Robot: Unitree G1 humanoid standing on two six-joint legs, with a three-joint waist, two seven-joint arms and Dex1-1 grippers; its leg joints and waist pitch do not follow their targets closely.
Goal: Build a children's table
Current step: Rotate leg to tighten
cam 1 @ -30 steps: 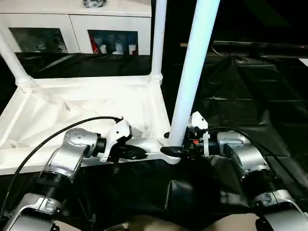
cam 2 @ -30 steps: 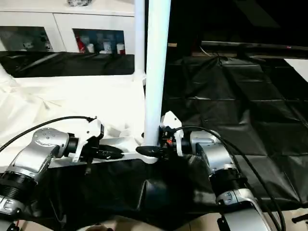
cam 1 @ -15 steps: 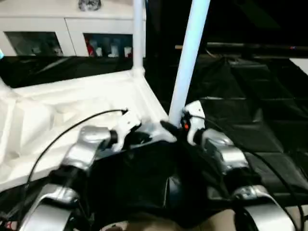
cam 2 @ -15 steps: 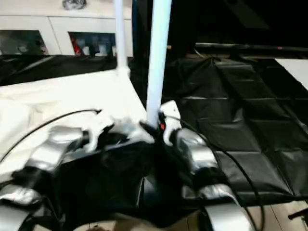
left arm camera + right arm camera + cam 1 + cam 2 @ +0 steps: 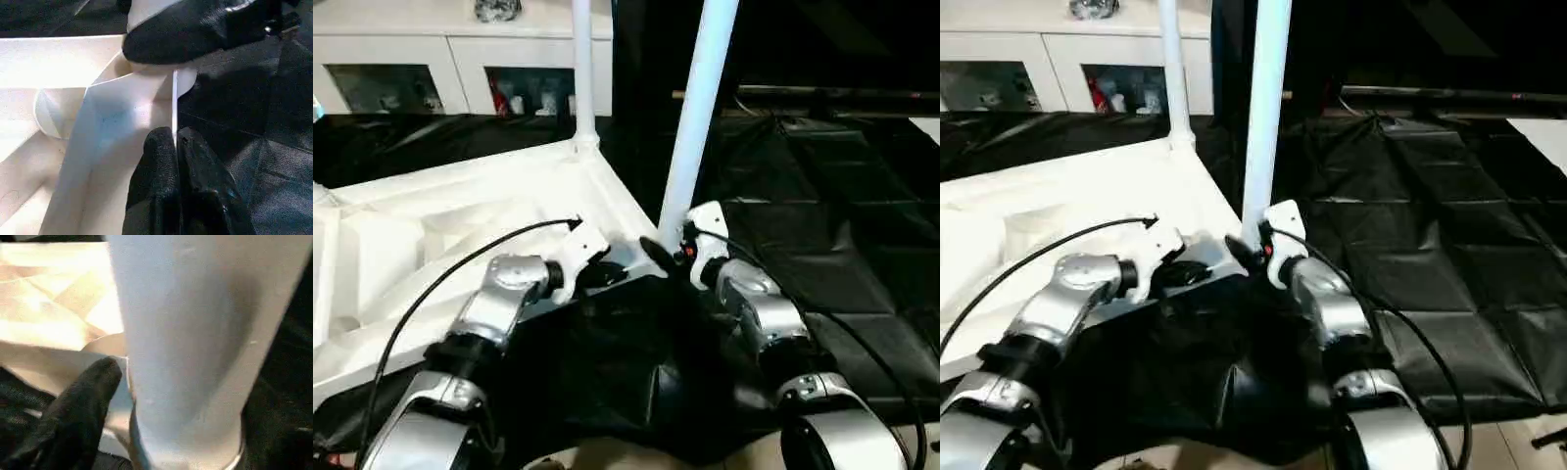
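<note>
Two black fingers of our left gripper are pressed together on the thin upright rim of the tabletop, which runs up between their tips in the left wrist view; the hold sits on the tabletop's near edge, just short of its near right corner. Our right gripper is at that same corner, its fingers set apart on either side of the foot of the near leg. In the right wrist view one black finger stands off to the left of the tube, with a gap between them.

The near leg stands upright in the round socket of the near right corner and rises out of the top of the head views. A second leg stands upright in the far right corner socket. The tabletop lies upside down, its ribbed underside facing up, on the black sheet that covers the floor, with its far end turned off to our left.

Beyond the tabletop's far edge stands a white cabinet with glass doors, small items dimly visible behind the panes.
</note>
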